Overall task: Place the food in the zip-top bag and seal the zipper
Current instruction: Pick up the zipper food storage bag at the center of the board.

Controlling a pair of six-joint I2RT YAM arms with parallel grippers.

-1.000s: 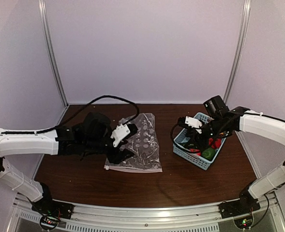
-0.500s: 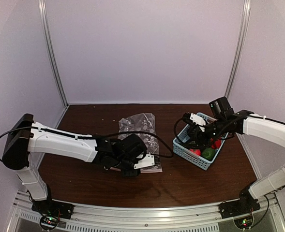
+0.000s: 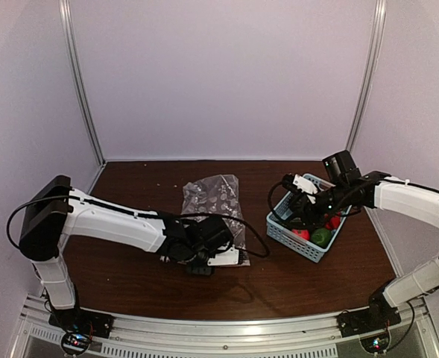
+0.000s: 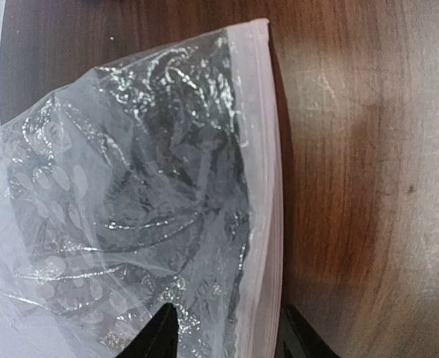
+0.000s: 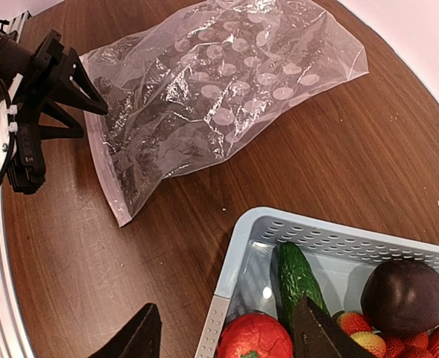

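The zip-top bag [image 3: 213, 198] lies flat near the middle of the dark wooden table [image 3: 130, 280]. It is empty, and its zipper [image 4: 260, 186] is on the short edge nearest me. The bag is clear, crinkly film with a faint pattern of pale dots, and it catches the light in creases. The zipper is a narrow, smooth, whitish strip. Over the last second my left arm has swung round from the bag's left side. The left gripper [image 4: 230, 333] now sits at that near edge, its two dark fingertips [image 4: 165, 332] standing apart on either side of the strip, not pinched on it. I judge this to be a setup for lifting or opening the mouth, since no loading has begun. To the right, well apart from the bag, is a light-blue slotted plastic basket [image 5: 232, 261] that holds all the food. There is a long green cucumber [image 5: 297, 277], a round red tomato [image 5: 255, 337], a glossy dark purple eggplant [image 5: 405, 297] and a cluster of small red fruits [image 5: 362, 333]. My right gripper [image 5: 230, 332] has barely shifted. It hovers above the basket's near corner with its fingers spread wide and holding nothing.
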